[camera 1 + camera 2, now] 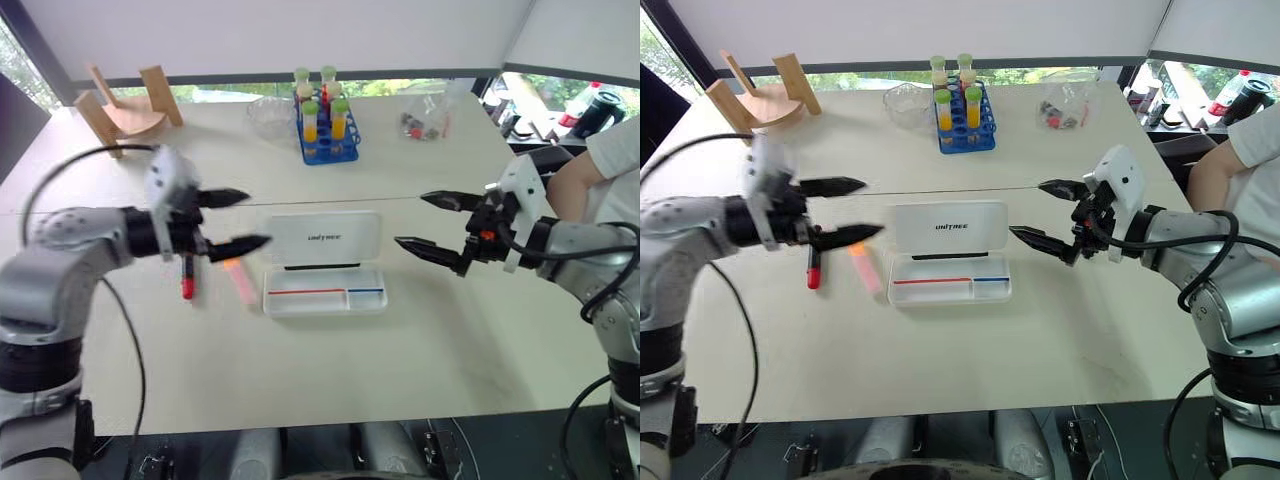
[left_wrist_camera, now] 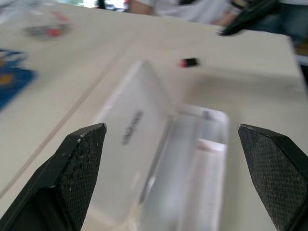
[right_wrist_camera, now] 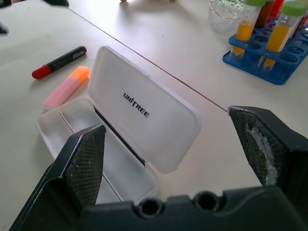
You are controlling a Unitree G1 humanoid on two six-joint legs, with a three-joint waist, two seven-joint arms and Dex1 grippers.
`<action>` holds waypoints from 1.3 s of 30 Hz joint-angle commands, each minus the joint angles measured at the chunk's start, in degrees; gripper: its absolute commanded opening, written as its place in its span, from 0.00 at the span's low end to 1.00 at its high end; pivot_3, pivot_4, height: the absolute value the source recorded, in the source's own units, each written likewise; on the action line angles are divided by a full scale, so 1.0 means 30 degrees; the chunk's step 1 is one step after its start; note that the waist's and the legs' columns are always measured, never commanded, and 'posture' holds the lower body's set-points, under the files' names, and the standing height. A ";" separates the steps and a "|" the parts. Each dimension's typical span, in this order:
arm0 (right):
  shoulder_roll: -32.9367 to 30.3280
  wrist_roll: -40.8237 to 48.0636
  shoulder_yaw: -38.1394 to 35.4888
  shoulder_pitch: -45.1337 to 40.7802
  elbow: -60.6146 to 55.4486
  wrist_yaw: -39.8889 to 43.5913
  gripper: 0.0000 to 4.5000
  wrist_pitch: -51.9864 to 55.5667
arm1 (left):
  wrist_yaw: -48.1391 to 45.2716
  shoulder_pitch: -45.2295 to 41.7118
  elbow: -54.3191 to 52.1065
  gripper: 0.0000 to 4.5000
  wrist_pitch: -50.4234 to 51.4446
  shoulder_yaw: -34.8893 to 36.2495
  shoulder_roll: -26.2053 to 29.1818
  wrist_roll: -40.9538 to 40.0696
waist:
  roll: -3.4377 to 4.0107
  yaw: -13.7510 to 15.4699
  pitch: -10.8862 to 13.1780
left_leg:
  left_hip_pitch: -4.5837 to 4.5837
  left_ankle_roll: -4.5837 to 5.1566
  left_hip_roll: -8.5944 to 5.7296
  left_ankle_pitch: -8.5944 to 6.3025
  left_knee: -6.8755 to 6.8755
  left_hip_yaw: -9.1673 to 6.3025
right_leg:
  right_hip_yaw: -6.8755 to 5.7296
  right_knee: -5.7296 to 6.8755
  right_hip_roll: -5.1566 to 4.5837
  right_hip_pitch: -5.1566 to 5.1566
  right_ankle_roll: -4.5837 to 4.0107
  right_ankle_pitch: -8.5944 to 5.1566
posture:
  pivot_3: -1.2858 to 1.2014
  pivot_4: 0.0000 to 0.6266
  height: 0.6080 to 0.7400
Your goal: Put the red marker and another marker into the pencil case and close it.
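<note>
The pencil case (image 1: 948, 250) lies open on the counter (image 1: 1040, 350), and both markers are outside it, so I judge that the first pick is the step in hand. The left pincer (image 1: 845, 210) hangs above the counter with its jaws wide and empty, on the left of the case, above the two markers. The right pincer (image 1: 1048, 212) hangs on the right of the case, also wide and empty.

To do this step well, the left pincer should come down over the red marker (image 1: 814, 268) with the jaws across the barrel, near its middle, so that it does not tip when lifted. It should also keep clear of another marker (image 1: 864, 267), which lies between the red one and the case. A bump could roll it against the tray.

The red marker is slim, with a black barrel and a red cap end, and it lies to the left of the case. Another marker is thicker, pale pink with an orange cap, just beside the left edge of the case. The case is white, its lid laid back with small dark lettering, and its tray has a red and a blue stripe.
</note>
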 commanded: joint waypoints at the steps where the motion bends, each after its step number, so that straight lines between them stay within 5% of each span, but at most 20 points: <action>1: 0.0044 0.0135 -0.0484 -0.0488 -0.0296 -0.0025 1.00 -0.0301 | 0.5402 0.1285 -0.0121 0.99 0.1702 0.2123 -0.0579 0.2054 | 0.0000 0.0020 0.0003 | 0.0001 -0.0001 -0.0001 0.0000 0.0000 0.0003 | 0.0002 -0.0003 -0.0005 0.0001 0.0000 0.0000 | 0.52 0.24 1.00; 4: -0.0163 0.1048 -0.0759 -0.0575 -0.0667 0.0448 1.00 0.0277 | 1.0524 0.2641 -0.1202 0.99 0.4323 0.3092 -0.3764 0.3119 | -0.0028 0.0096 0.0018 | 0.0004 -0.0001 -0.0002 0.0000 0.0004 0.0003 | 0.0002 -0.0001 -0.0015 0.0008 0.0001 0.0002 | 0.52 0.24 1.00; 8: -0.1602 0.2768 -0.1130 -0.0279 -0.1342 0.2755 1.00 0.1160 | 1.3362 0.3735 -0.2012 0.99 0.5515 0.2189 -0.6605 0.3844 | -0.0145 0.0217 0.0088 | -0.0011 -0.0006 -0.0014 0.0002 0.0013 -0.0012 | -0.0014 -0.0010 -0.0038 0.0021 0.0006 0.0004 | 0.52 0.24 1.00; 18: -0.4302 0.4339 -0.1284 -0.0453 -0.1589 0.6537 1.00 0.1180 | 1.6517 0.4050 0.1224 0.99 0.2680 0.1763 -0.9367 0.5511 | -0.0145 0.0126 0.0089 | 0.0022 -0.0012 -0.0013 0.0004 0.0009 -0.0007 | -0.0015 -0.0013 -0.0033 0.0037 0.0000 0.0006 | 0.52 0.24 1.00; 21: -0.4212 0.4276 -0.1181 -0.0878 -0.1424 0.6471 1.00 0.1088 | 1.6955 0.4117 0.1856 0.80 0.1777 0.2071 -0.9776 0.5554 | -0.0143 0.0137 0.0087 | 0.0028 -0.0014 -0.0016 0.0005 0.0010 -0.0003 | -0.0013 -0.0013 -0.0036 0.0047 0.0001 0.0007 | 0.52 0.24 1.00; 27: -0.4017 0.4076 -0.0982 -0.1296 -0.1181 0.6257 1.00 0.1093 | 1.7118 0.4744 0.1635 0.13 0.1375 0.2501 -0.9851 0.5276 | -0.0141 0.0139 0.0086 | 0.0035 -0.0016 -0.0016 0.0005 0.0010 -0.0003 | -0.0014 -0.0016 -0.0037 0.0057 0.0000 0.0007 | 0.52 0.24 1.00; 29: -0.4000 0.4027 -0.0913 -0.1406 -0.1068 0.6248 1.00 0.1085 | 1.6912 0.4794 0.1139 0.06 0.1228 0.2829 -0.9578 0.5041 | -0.0141 0.0110 0.0086 | 0.0035 -0.0017 -0.0016 0.0005 0.0009 -0.0005 | -0.0014 -0.0017 -0.0038 0.0054 0.0000 0.0007 | 0.52 0.24 1.00; 35: -0.4212 0.3817 -0.1186 -0.1755 -0.0374 0.5907 1.00 0.1270 | 0.5094 0.2488 -0.3769 0.06 0.0825 0.2545 -0.3423 -0.3028 | -0.0252 0.0178 0.0210 | -0.0028 -0.0090 0.0032 0.0043 -0.0002 -0.0019 | -0.0045 0.0009 0.0010 -0.0025 -0.0032 0.0016 | 0.52 0.24 1.00; 39: -0.4412 0.3739 -0.1535 -0.1548 -0.0342 0.5738 1.00 0.1333 | -0.1916 0.1333 -0.3536 0.06 -0.0825 -0.1088 0.0395 -0.3739 | -0.0009 0.0124 0.0199 | 0.0003 -0.0109 -0.0063 0.0043 -0.0032 0.0046 | -0.0032 -0.0095 -0.0118 0.0051 -0.0023 0.0013 | 0.52 0.24 1.00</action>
